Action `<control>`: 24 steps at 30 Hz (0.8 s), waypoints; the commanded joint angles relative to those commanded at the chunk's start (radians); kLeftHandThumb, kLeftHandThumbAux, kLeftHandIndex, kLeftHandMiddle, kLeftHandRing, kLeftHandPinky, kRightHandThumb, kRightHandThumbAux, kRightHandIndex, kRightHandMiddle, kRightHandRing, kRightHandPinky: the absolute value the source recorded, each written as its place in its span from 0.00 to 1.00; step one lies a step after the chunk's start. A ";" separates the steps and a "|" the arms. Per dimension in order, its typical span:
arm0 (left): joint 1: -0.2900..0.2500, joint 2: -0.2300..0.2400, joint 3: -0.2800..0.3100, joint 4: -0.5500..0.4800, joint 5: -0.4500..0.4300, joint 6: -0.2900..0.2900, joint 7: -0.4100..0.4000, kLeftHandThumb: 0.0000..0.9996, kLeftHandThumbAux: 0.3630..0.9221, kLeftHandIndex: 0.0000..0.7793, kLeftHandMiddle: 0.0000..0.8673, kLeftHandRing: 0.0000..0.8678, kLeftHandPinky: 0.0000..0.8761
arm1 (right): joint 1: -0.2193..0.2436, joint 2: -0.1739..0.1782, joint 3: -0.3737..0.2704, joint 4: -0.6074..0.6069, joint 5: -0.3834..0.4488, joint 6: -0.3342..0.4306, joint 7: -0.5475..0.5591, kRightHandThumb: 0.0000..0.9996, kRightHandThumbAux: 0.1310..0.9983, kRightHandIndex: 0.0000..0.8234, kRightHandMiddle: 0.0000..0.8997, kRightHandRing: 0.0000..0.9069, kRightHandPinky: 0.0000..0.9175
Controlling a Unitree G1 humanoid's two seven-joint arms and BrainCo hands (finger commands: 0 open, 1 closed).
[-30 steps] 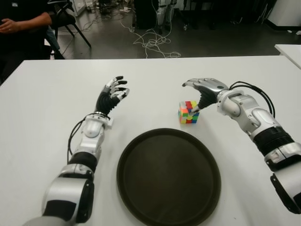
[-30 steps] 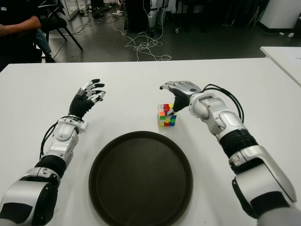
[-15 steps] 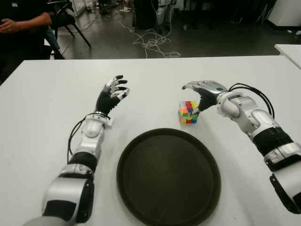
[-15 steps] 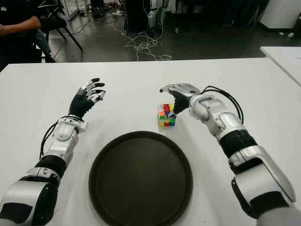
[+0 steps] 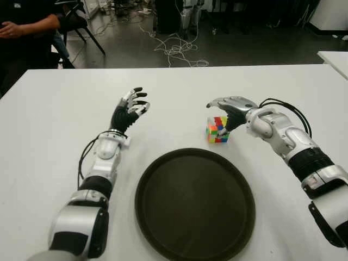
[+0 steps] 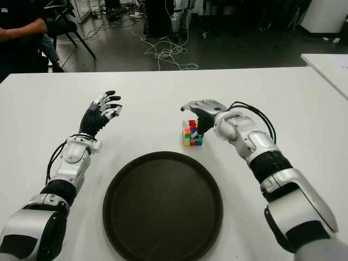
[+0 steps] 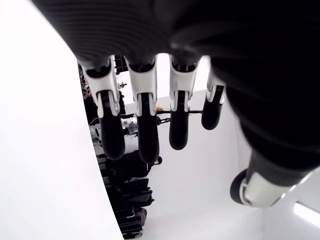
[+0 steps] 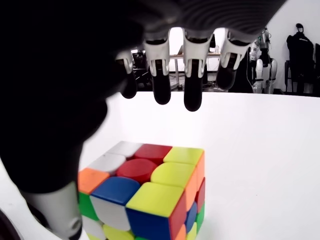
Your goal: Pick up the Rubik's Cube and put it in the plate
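Note:
The Rubik's Cube stands on the white table, just beyond the far right rim of the dark round plate, which holds nothing. My right hand hovers over the cube, open. In the right wrist view its fingers reach out above and past the cube, and the thumb hangs close beside one face. I cannot tell whether the thumb touches it. My left hand is raised with its fingers spread, to the left of the cube and plate, holding nothing.
A person sits beyond the table's far left corner, beside a chair. Cables lie on the floor behind the table. A second white table shows at the far right.
My right hand has shifted a little to the left, further over the cube. The cube, the plate and the left hand have not moved.

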 joint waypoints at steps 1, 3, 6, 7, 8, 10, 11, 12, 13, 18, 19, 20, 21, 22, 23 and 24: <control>0.000 0.000 0.000 0.000 -0.001 -0.001 0.001 0.12 0.51 0.23 0.28 0.32 0.40 | 0.000 0.003 0.004 0.005 -0.002 0.002 0.002 0.00 0.74 0.18 0.17 0.17 0.13; 0.000 -0.001 0.001 -0.001 -0.001 -0.001 0.001 0.13 0.52 0.23 0.29 0.32 0.40 | -0.001 0.006 0.009 0.012 -0.005 0.003 0.005 0.00 0.73 0.17 0.16 0.16 0.13; 0.001 -0.002 0.001 -0.002 -0.001 0.001 0.006 0.12 0.52 0.24 0.29 0.32 0.39 | -0.005 0.009 0.018 0.027 -0.008 -0.004 0.009 0.00 0.73 0.15 0.15 0.14 0.11; 0.001 -0.003 0.000 -0.003 -0.001 0.002 0.008 0.12 0.52 0.24 0.29 0.32 0.38 | -0.007 0.011 0.023 0.035 -0.010 -0.006 0.009 0.00 0.73 0.15 0.14 0.14 0.11; 0.001 -0.003 0.000 -0.003 0.000 0.003 0.010 0.12 0.52 0.24 0.29 0.32 0.38 | -0.008 0.012 0.026 0.041 -0.011 -0.008 0.009 0.00 0.73 0.15 0.14 0.14 0.10; 0.002 -0.003 -0.001 -0.006 0.002 0.005 0.014 0.13 0.53 0.23 0.29 0.32 0.38 | -0.012 0.014 0.035 0.050 -0.013 -0.009 0.011 0.00 0.73 0.14 0.13 0.13 0.10; 0.002 -0.004 -0.001 -0.007 0.003 0.006 0.017 0.13 0.53 0.23 0.28 0.32 0.38 | -0.013 0.017 0.040 0.057 -0.015 -0.007 0.011 0.00 0.73 0.14 0.13 0.13 0.10; 0.002 -0.004 -0.002 -0.008 0.004 0.006 0.018 0.13 0.53 0.22 0.28 0.32 0.38 | -0.014 0.019 0.044 0.062 -0.016 -0.006 0.010 0.00 0.73 0.13 0.13 0.12 0.10; 0.003 -0.003 -0.003 -0.009 0.006 0.008 0.021 0.13 0.53 0.22 0.28 0.32 0.38 | -0.015 0.025 0.050 0.074 -0.019 -0.004 0.008 0.00 0.73 0.13 0.12 0.12 0.10; 0.006 -0.002 -0.007 -0.015 0.010 0.014 0.024 0.13 0.52 0.23 0.28 0.32 0.38 | -0.022 0.045 0.067 0.114 -0.023 0.000 0.005 0.00 0.73 0.12 0.11 0.11 0.09; 0.006 -0.003 -0.006 -0.016 0.008 0.015 0.022 0.14 0.52 0.23 0.28 0.32 0.38 | -0.024 0.052 0.071 0.125 -0.025 0.003 0.004 0.00 0.73 0.12 0.11 0.11 0.09; 0.006 -0.003 -0.006 -0.017 0.007 0.015 0.020 0.14 0.52 0.23 0.28 0.32 0.39 | -0.026 0.056 0.074 0.133 -0.026 0.005 0.003 0.00 0.73 0.12 0.11 0.10 0.09; 0.007 -0.004 -0.005 -0.018 0.004 0.016 0.017 0.14 0.51 0.23 0.28 0.32 0.39 | -0.027 0.064 0.078 0.147 -0.028 0.008 -0.002 0.00 0.73 0.12 0.11 0.10 0.09; 0.007 -0.004 -0.004 -0.019 0.002 0.017 0.015 0.14 0.51 0.23 0.28 0.32 0.39 | -0.029 0.069 0.081 0.157 -0.030 0.010 -0.006 0.00 0.73 0.12 0.10 0.10 0.09; 0.008 -0.005 -0.003 -0.020 0.000 0.017 0.013 0.14 0.51 0.23 0.28 0.32 0.39 | -0.031 0.076 0.085 0.172 -0.032 0.012 -0.012 0.00 0.73 0.12 0.10 0.10 0.09; 0.008 -0.005 -0.002 -0.021 -0.001 0.018 0.012 0.14 0.51 0.23 0.27 0.32 0.39 | -0.033 0.082 0.088 0.184 -0.033 0.013 -0.017 0.00 0.73 0.12 0.10 0.10 0.09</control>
